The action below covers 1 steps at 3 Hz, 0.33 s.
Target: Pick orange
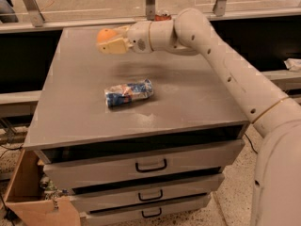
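Observation:
The orange (105, 34) is a small round orange fruit held between the cream-coloured fingers (114, 45) of my gripper (110, 39). The gripper is shut on it and holds it in the air above the far left part of the grey table top (75, 112). One finger lies under the fruit and the other behind it, so only the orange's upper left side shows. A dark shadow falls on the table below the gripper.
A blue-and-white shiny snack packet (129, 92) lies in the middle of the table. A red cola can (163, 16) stands at the far edge, partly behind my arm (221, 55). Drawers (150, 164) front the table. A cardboard box (33, 197) sits at the lower left.

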{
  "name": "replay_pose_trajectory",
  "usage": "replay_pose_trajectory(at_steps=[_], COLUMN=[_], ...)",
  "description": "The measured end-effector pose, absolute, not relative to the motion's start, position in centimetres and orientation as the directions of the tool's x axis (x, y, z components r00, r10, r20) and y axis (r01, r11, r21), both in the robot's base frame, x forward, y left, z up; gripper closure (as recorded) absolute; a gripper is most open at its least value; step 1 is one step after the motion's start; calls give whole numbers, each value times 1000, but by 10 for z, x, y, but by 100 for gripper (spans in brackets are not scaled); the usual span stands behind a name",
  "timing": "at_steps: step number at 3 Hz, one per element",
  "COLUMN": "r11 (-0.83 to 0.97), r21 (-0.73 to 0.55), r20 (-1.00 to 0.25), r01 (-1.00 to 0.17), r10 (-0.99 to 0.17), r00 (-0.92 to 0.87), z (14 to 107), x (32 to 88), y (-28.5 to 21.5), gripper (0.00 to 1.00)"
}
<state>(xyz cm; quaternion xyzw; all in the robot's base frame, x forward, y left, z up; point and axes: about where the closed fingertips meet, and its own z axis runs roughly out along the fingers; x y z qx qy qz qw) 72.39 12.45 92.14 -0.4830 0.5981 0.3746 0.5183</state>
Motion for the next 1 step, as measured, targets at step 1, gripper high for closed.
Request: replay_pose_trajectory(at_steps=[1], r11=[253], r21=[-50], r20=[-983], r01=[-966], r10=[-185], r00=[3], z=[924], x=[723], y=[119], gripper=[100])
